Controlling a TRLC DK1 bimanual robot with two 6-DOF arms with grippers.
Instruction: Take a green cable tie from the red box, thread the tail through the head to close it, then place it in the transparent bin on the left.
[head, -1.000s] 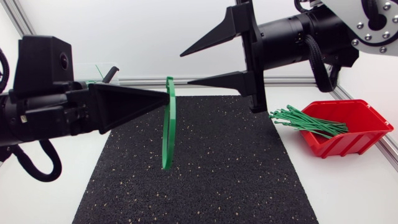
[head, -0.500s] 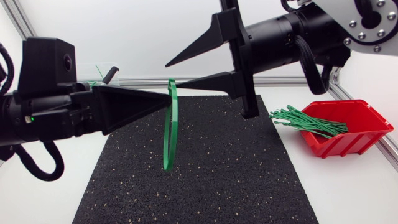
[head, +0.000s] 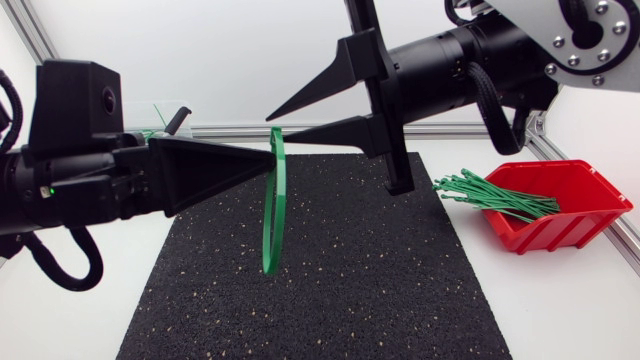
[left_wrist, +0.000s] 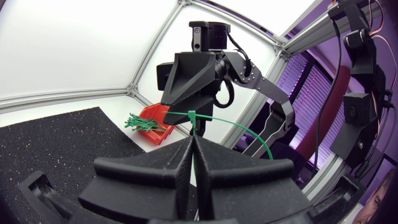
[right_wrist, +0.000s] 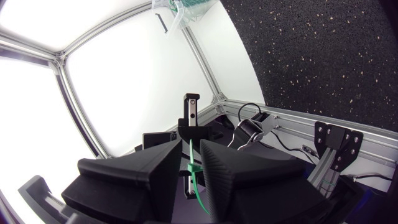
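Head view: the job is well under way. One green cable tie (head: 270, 215) is out of the red box (head: 585, 200) and hangs in the air over the black mat (head: 350, 290), bent into a hoop seen edge-on. The left end effector (head: 268, 160) has its fingers pressed together on the upper part of the hoop. The right end effector (head: 277, 127) stands slightly open at the hoop's top, gripping nothing. The spare ties (head: 495, 193) lie in the box at the right. The transparent bin (head: 160, 112) sits far left behind the left arm, so the drop-off is not yet done.

Over the last second the right end effector has slid left, bringing its lower finger from clear of the hoop to just beside its top. The left arm and tie have barely shifted.

Left wrist view: the tie's head (left_wrist: 192, 116) stands just above the closed fingers with the strap running crosswise at it. The tail looks threaded, though I cannot be sure it is pulled snug.

Right wrist view: the tie rises in the gap between the parted fingers, and I cannot tell whether it touches either of them.
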